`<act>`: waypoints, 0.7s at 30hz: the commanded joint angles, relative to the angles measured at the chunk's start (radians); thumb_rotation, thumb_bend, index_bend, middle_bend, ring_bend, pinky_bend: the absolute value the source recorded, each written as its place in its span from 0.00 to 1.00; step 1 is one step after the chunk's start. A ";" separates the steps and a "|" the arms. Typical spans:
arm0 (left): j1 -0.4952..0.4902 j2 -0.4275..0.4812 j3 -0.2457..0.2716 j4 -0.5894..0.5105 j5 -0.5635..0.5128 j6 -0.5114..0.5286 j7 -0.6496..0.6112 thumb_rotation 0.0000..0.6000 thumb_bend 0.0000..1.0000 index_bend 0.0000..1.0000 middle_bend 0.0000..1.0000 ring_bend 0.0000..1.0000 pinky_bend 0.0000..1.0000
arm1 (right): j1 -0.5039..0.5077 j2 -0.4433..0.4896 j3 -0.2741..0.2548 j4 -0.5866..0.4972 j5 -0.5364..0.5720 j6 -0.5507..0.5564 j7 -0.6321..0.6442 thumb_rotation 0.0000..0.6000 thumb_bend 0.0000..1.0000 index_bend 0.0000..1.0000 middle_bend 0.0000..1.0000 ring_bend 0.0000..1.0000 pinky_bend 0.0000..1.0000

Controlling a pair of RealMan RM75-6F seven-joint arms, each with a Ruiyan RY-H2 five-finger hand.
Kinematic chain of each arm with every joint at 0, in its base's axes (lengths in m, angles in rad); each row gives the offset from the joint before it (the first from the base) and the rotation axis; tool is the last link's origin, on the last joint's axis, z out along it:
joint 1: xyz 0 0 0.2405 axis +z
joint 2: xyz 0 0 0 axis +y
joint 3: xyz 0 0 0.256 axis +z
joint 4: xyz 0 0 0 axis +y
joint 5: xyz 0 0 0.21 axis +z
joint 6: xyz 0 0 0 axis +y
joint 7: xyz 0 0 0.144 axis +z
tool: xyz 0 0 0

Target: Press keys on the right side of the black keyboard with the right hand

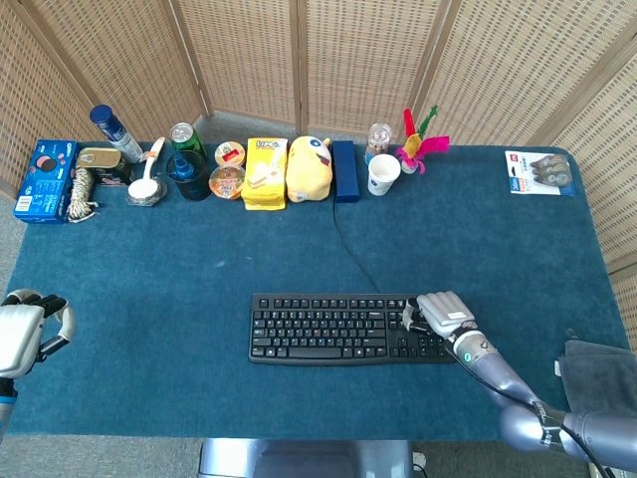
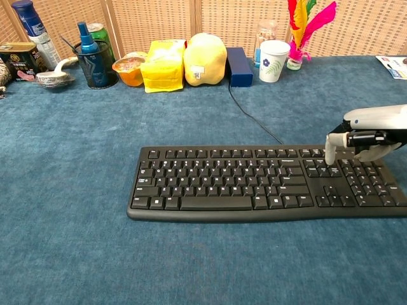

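The black keyboard lies near the table's front edge, its cable running back toward the blue box. My right hand hovers palm-down over the keyboard's right end. In the chest view the right hand has one finger pointing straight down, its tip touching a key in the block between the main keys and the number pad on the keyboard. Its other fingers are curled in. My left hand sits at the table's front left edge, fingers curled, holding nothing.
Along the back edge stand a blue box, cans, a yellow packet, a yellow plush, a paper cup and feathers. A card pack lies back right. A grey cloth lies front right.
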 commanded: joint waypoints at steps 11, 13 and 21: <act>0.001 -0.003 0.003 0.010 0.001 0.002 -0.007 0.01 0.53 0.61 0.58 0.50 0.29 | 0.021 -0.024 -0.016 0.024 0.046 0.003 -0.023 0.00 0.66 0.37 1.00 1.00 1.00; 0.001 -0.003 0.002 0.011 0.001 0.003 -0.008 0.02 0.53 0.61 0.58 0.50 0.29 | 0.024 -0.026 -0.016 0.025 0.051 0.006 -0.025 0.00 0.66 0.37 1.00 1.00 1.00; 0.003 -0.006 0.006 0.018 0.003 0.002 -0.014 0.01 0.53 0.61 0.58 0.50 0.29 | 0.031 -0.034 -0.027 0.030 0.072 0.017 -0.041 0.00 0.66 0.37 1.00 1.00 1.00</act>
